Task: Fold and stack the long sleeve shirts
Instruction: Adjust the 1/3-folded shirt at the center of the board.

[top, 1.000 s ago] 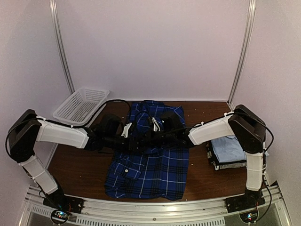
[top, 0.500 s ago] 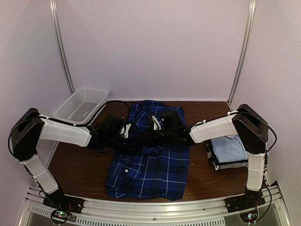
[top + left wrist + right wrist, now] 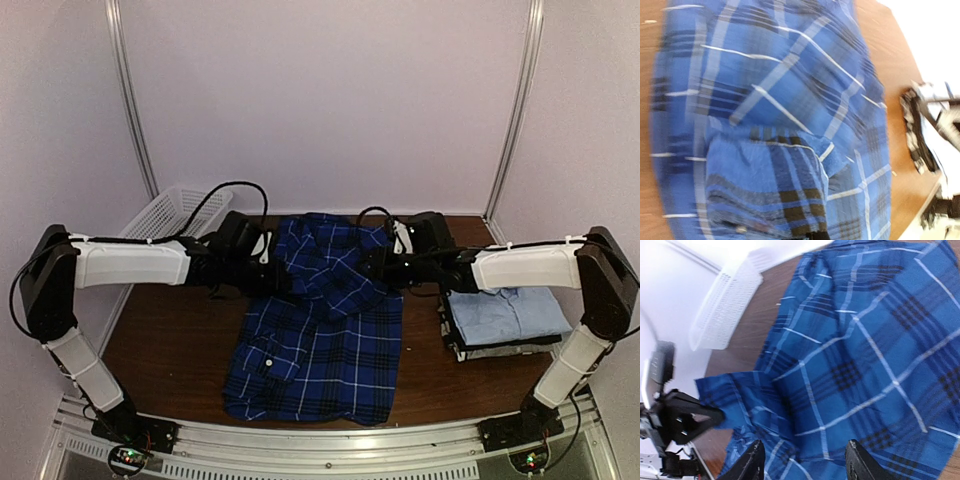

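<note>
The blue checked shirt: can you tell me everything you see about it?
The shirt is soft cloth, bright blue with black squares and thin white lines. It has a buttoned pocket. Its near half lies flat on the brown table, and its far half is rumpled. The left gripper pinches its left edge. The right gripper hangs open over it.

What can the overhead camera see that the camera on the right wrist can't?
Only the top view shows the light blue shirt lying on a folded stack at the table's right side. Only the right wrist view shows its own fingers standing apart over the cloth. Both show the plaid shirt and the white basket.
</note>
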Robot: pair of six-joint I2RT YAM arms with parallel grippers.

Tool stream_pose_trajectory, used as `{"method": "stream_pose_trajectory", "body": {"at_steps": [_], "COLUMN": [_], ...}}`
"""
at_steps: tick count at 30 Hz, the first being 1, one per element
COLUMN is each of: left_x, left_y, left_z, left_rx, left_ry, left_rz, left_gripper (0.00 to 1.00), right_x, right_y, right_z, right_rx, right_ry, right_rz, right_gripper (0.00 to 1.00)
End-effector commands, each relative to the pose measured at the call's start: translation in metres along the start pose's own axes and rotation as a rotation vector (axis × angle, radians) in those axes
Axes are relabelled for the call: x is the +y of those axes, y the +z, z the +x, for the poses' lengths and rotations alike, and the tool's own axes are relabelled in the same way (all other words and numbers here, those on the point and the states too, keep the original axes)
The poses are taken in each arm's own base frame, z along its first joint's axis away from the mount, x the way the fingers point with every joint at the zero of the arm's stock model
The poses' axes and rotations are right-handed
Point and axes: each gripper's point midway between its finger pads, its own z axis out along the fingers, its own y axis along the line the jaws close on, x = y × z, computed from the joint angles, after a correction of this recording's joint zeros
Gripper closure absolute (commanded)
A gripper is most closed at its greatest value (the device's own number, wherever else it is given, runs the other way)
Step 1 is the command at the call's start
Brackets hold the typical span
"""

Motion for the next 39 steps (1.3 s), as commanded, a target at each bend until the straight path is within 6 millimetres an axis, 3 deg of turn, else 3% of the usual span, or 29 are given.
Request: {"method": "stream_pose_trajectory", "body": {"at_steps": [1, 4, 7, 14, 23, 34, 39], "left_x": [0.046, 0.071, 0.088, 0.089, 0.11, 0.1, 0.086], "left_y": [-0.03, -0.044, -0.044, -0.007, 0.016, 0.033, 0.033], "left_z": [-0.04, -0.05, -0.048, -0.018, 0.014, 0.078, 0.1], "left_rx": [-0.116, -0.148, -0.124, 0.01, 0.101, 0.198, 0.21], "left_ry": [-0.046, -0.078, -0.09, -0.047, -0.019, -0.072, -0.1], "left_rz": [-0.174, -0.257, -0.303, -0.225, -0.261, -0.252, -0.253], "left_gripper": [1.0, 1.0, 1.0, 1.0, 1.0, 1.0, 1.0], "right_x": [-0.067, -0.086, -0.103, -0.139, -0.159, -0.178, -0.185], "right_y": [-0.014, -0.016, -0.013, -0.008, -0.001, 0.027, 0.04], "right_z": [0.028, 0.038, 0.049, 0.062, 0.056, 0.035, 0.017], "right_rx": [0.04, 0.056, 0.087, 0.118, 0.112, 0.146, 0.165], "right_ry": [0.008, -0.002, -0.007, -0.02, -0.036, -0.069, -0.094], "right_rz": [0.194, 0.259, 0.317, 0.443, 0.525, 0.556, 0.57], "right_gripper": [0.45, 0.44, 0.44, 0.39, 0.39, 0.81, 0.86]}}
